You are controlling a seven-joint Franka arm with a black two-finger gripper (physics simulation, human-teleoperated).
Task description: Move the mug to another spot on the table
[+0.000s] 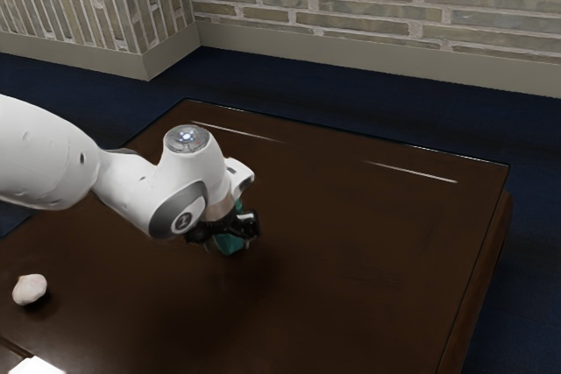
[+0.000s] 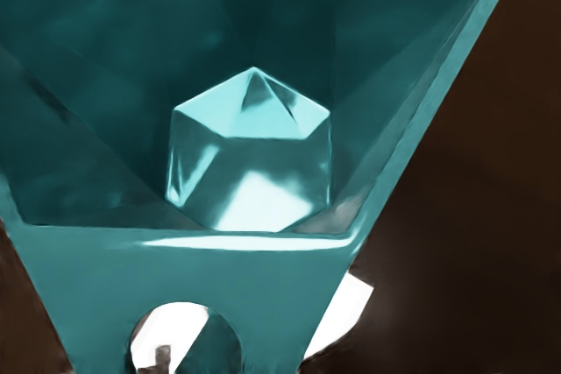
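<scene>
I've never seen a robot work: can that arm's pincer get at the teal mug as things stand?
Probably yes. The pincer hangs right at the mug, the wrist view looks straight down into it, and nothing stands between them. The white lump lies well off on the table.

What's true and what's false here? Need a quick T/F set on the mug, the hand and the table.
1. The mug is teal. True.
2. The hand is down at the mug. True.
3. The mug sits at the table's far right corner in the exterior view. False: it is well inside the table, in the exterior view's left half.
4. The tabletop is white. False: it is dark brown.
5. A white lump lies on the table, apart from the mug, further to the exterior view's left. True.
</scene>
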